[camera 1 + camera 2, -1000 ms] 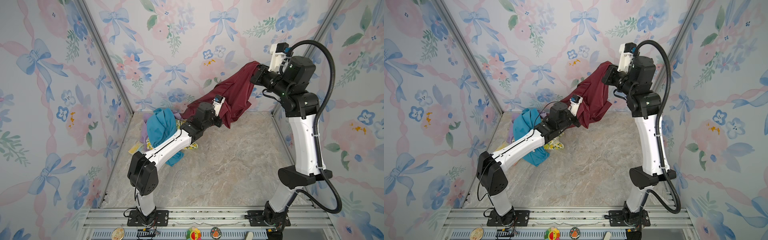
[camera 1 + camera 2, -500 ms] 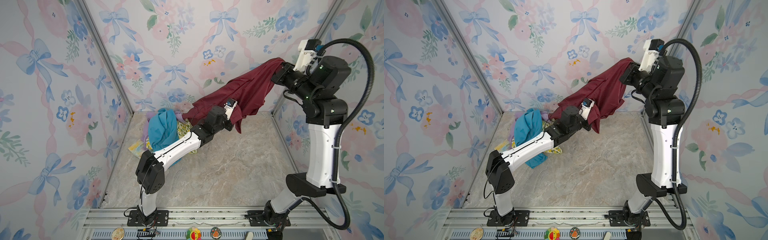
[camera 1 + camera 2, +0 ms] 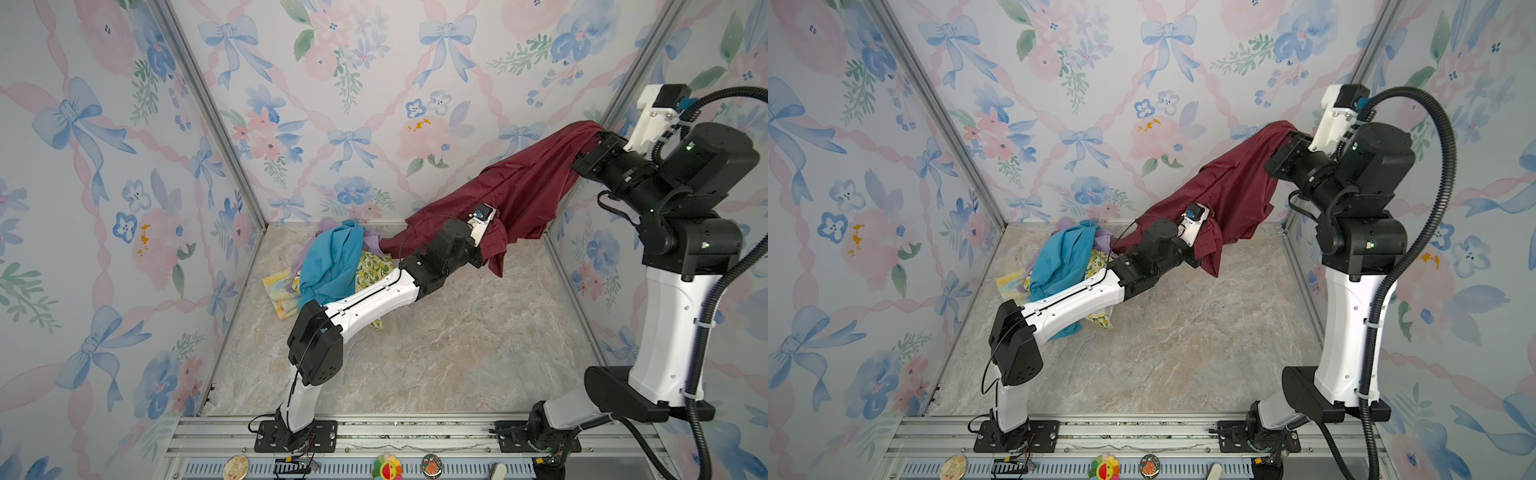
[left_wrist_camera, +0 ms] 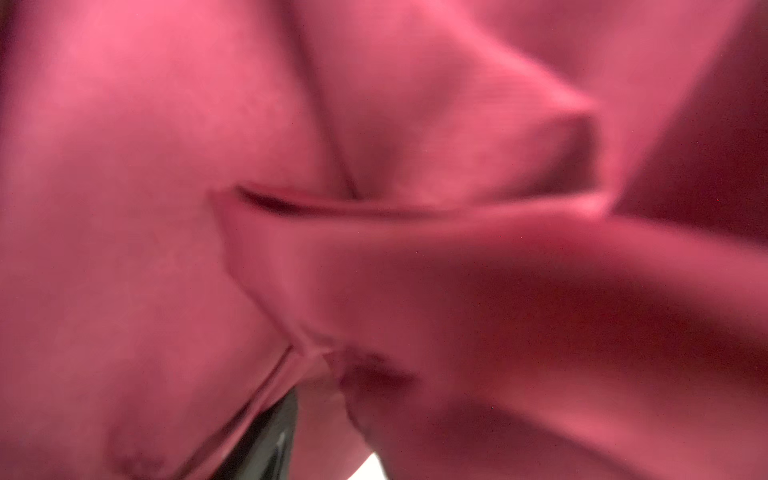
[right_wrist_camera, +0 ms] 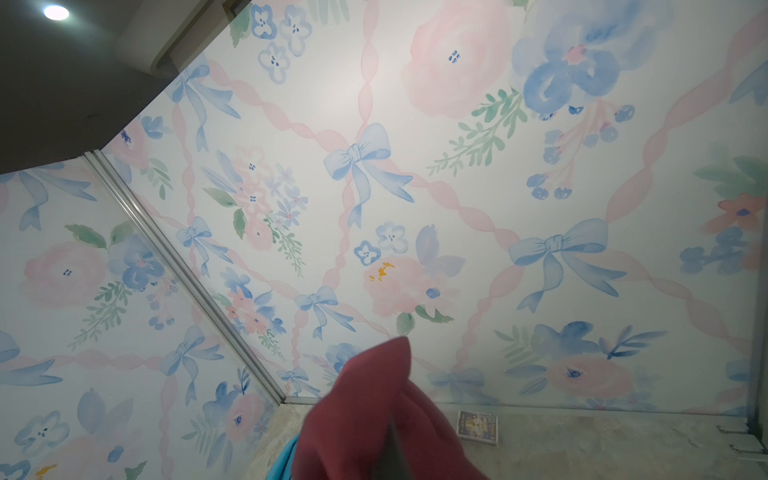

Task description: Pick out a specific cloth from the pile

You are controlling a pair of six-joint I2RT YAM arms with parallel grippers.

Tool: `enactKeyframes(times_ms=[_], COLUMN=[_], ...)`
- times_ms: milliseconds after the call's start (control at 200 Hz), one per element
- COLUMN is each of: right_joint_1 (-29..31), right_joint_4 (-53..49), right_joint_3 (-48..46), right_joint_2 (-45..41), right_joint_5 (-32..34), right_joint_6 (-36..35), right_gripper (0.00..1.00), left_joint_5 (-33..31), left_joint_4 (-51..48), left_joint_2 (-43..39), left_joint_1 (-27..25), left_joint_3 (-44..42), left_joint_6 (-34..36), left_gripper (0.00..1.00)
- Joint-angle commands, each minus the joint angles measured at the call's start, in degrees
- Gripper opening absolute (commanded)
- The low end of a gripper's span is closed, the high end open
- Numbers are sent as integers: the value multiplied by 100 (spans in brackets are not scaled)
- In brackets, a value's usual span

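Note:
The cloth (image 3: 528,195) (image 3: 1233,187), large and dark maroon, hangs stretched in both top views. My right gripper (image 3: 590,141) (image 3: 1285,139) is shut on its upper end, high by the right wall. That end bunches over the jaws in the right wrist view (image 5: 374,415). The cloth's lower end reaches the pile (image 3: 332,262) (image 3: 1059,257) beside its lilac cloth (image 3: 370,241). My left arm's wrist (image 3: 453,245) sits under the cloth's middle, and its gripper is covered. Maroon folds (image 4: 374,249) fill the left wrist view, where only one dark finger (image 4: 266,440) shows.
The pile also holds a teal-blue cloth (image 5: 286,457), a lemon-print cloth (image 3: 372,270) and a pale yellow one (image 3: 280,291), under my left forearm. A small printed card box (image 5: 478,428) lies by the back wall. Flowered walls close in on three sides, with a rail (image 3: 415,432) at the front.
My right gripper has carried the cloth's end up and to the right, drawing the cloth out longer from the pile. My left arm has followed to the right beneath it.

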Motion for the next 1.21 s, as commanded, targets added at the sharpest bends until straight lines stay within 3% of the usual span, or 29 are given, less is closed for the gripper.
enactKeyframes(times_ms=[0, 100, 255, 300, 330, 350, 405, 670, 940, 985, 1140, 1200], right_joint_1=[232, 435, 858, 980, 1076, 1130, 1290, 1477, 1449, 1445, 1450, 1489], right_joint_4=[1001, 1051, 1254, 1362, 1476, 1536, 1673, 2394, 3824, 4019, 4750, 5082], right_joint_3=[-433, -796, -1364, -1608, -1796, -1923, -2257, -4267, -6348, -6574, -7305, -7518], right_joint_2=[-446, -591, -813, -901, -965, -1007, -1087, -1613, -2079, -2088, -2124, -2080], right_joint_5=[-176, -209, -254, -223, -212, -205, -159, 52, 291, 312, 427, 396], right_joint_6=[125, 64, -5, -1, 8, 24, 24, -167, -533, -680, -1166, -1412], right_gripper=[0, 0, 0, 0, 0, 0, 0, 0, 0, 6, 65, 81], left_joint_5=[-999, -1287, -629, -295, -116, -53, 179, 521, 1476, 1651, 2322, 2567], left_joint_4=[-514, -364, 325, 555, 663, 704, 719, 804, 834, 821, 710, 675], left_joint_2=[408, 519, 634, 679, 742, 799, 959, 776, 146, 71, -122, -179], left_joint_1=[169, 365, 685, 766, 804, 821, 851, 1107, 1282, 1278, 1272, 1264], left_joint_3=[51, 110, 112, 129, 207, 280, 563, 1173, 1364, 1399, 1538, 1534], left_joint_6=[376, 514, 623, 587, 558, 536, 458, -338, -1070, -1154, -1415, -1492], left_gripper=[71, 75, 80, 78, 66, 52, 0, 0, 0, 0, 0, 0])
